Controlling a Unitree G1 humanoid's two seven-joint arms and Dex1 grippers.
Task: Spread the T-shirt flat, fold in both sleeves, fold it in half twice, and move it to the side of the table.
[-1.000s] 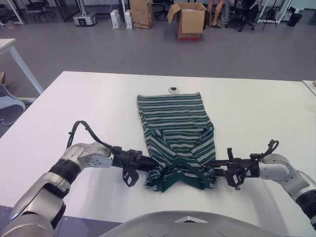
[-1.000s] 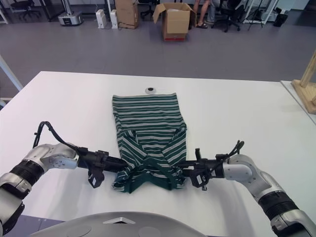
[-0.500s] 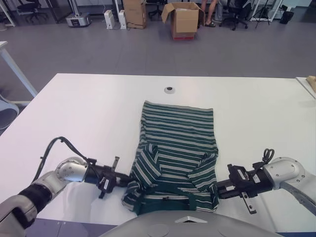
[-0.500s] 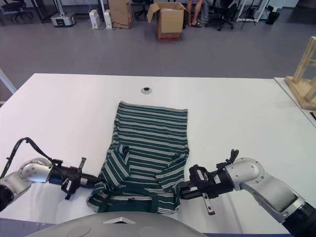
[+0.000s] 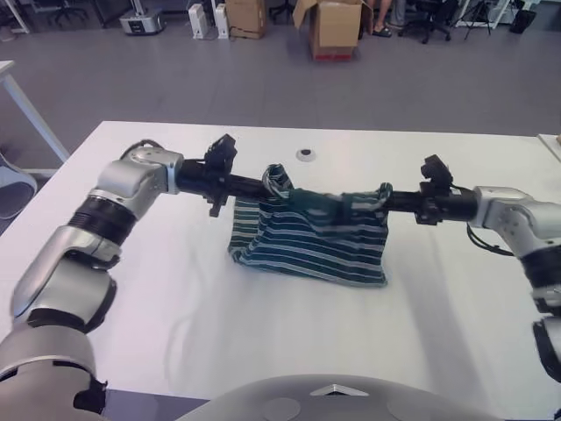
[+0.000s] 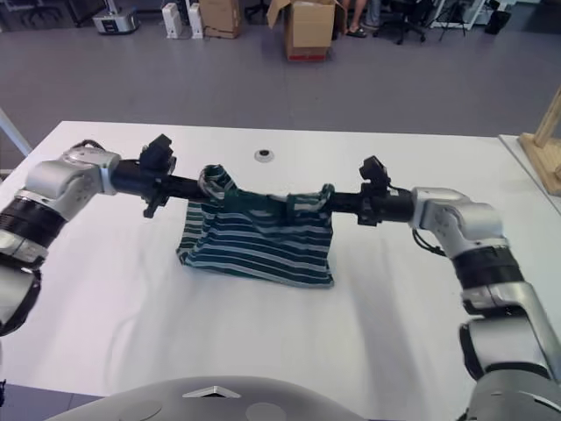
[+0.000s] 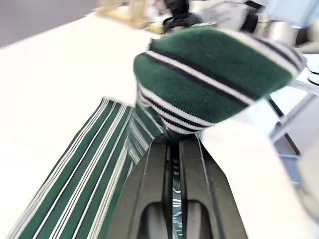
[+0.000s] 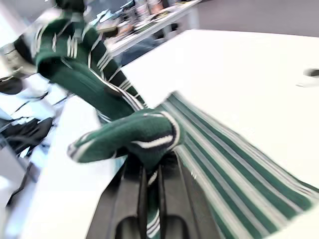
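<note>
The green T-shirt (image 5: 307, 241) with white stripes hangs like a curtain between my two grippers over the middle of the white table (image 5: 175, 289). Its lower edge rests on the tabletop. My left gripper (image 5: 267, 184) is shut on the shirt's left top corner, where a bunch of cloth (image 7: 209, 74) bulges over the fingers (image 7: 192, 164). My right gripper (image 5: 382, 199) is shut on the right top corner, with a wad of striped cloth (image 8: 134, 137) pinched in it. Both arms are stretched out, level with each other, a little above the table.
A small round dark cap (image 5: 305, 154) sits in the table just beyond the shirt. A wooden stand (image 6: 545, 145) is at the far right edge. Cardboard boxes (image 5: 331, 26) stand on the floor behind. Bare tabletop lies in front of the shirt and to both sides.
Both grippers, shut on the shirt's near corners, rose from the table's front edge and carried them away from me, lifting that end over the rest of the shirt.
</note>
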